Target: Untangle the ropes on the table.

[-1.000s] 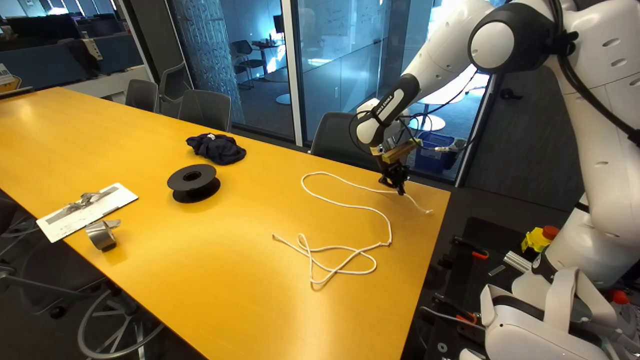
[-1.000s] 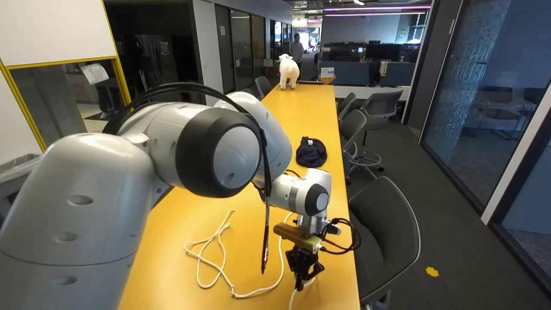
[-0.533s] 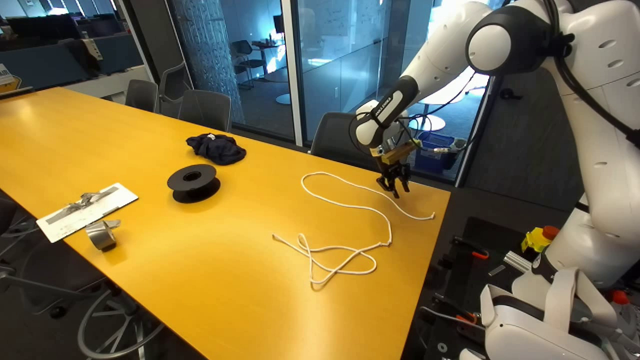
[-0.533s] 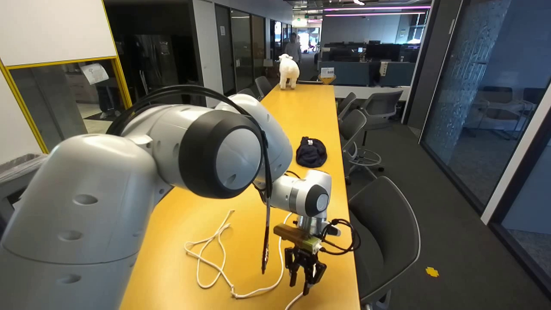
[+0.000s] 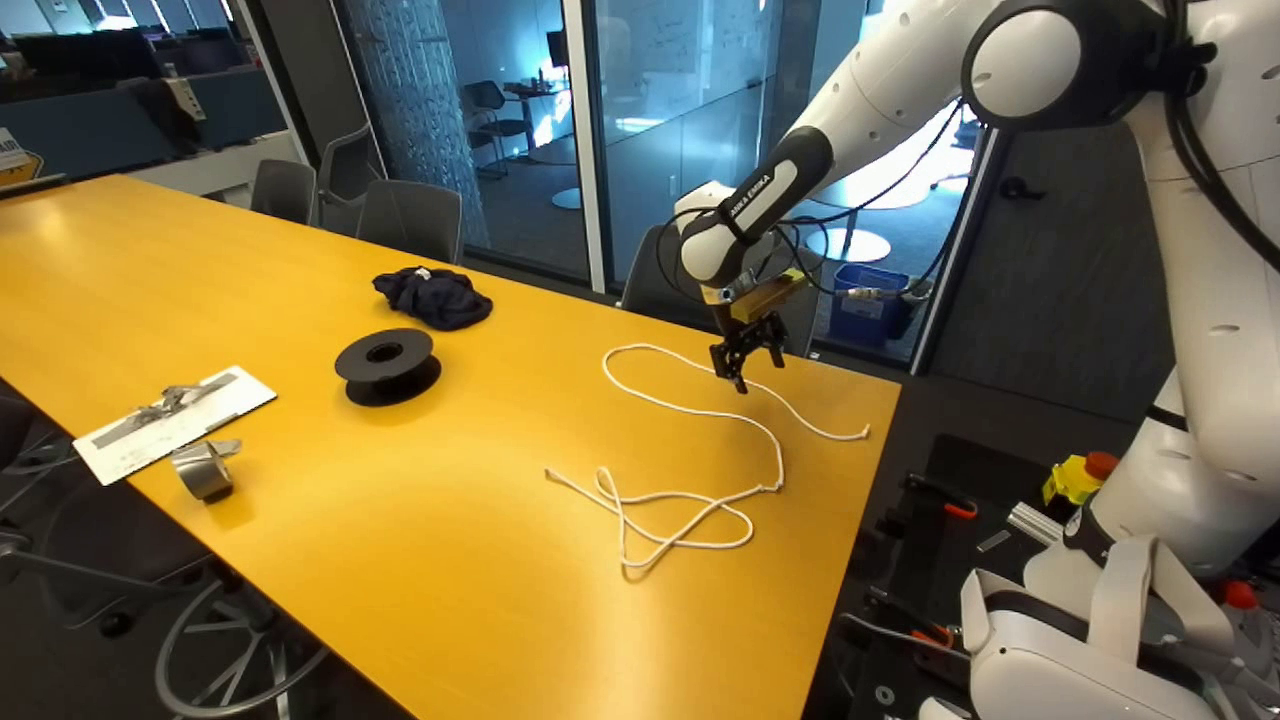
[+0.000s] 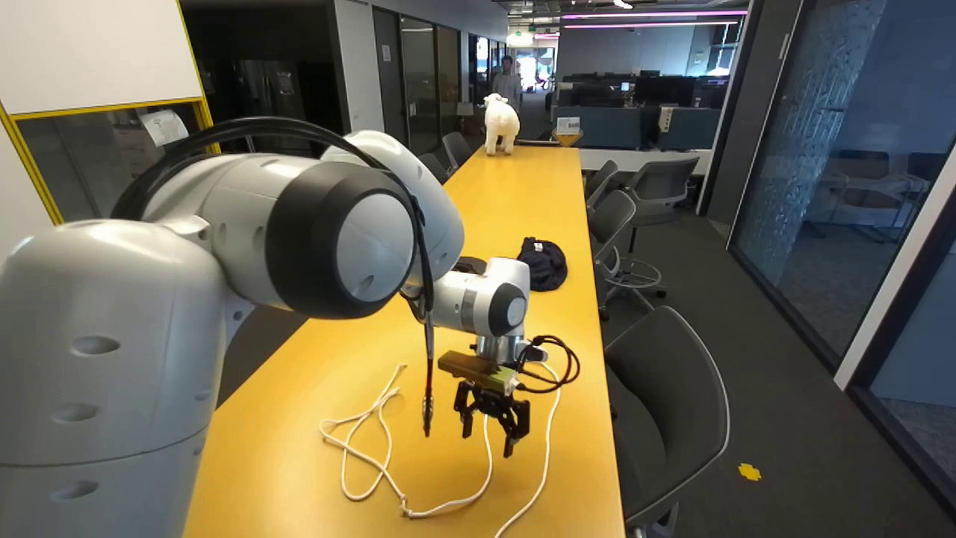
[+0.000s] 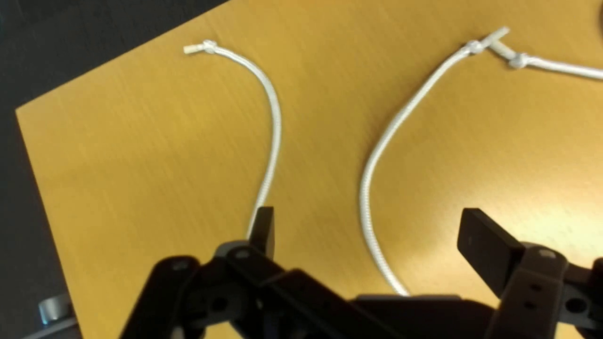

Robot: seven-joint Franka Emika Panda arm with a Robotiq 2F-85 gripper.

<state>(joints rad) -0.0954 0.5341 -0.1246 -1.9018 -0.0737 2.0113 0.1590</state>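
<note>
The fingers (image 7: 490, 249), released and spread wide, hang over the worktop (image 7: 132, 155). In an exterior view, a white rope (image 5: 676, 543) lies in crossed loops at the lower centre of the frame; another rope (image 5: 700, 411) snakes just right of centre.

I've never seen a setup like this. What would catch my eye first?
Probably the big white robot arm, reaching over the long yellow-orange table with its black gripper open above looping white ropes. Next, perhaps the woolly white sheep figure standing at the table's far end in an exterior view. The black spool lying flat near the dark cloth bundle also stands out.
</note>
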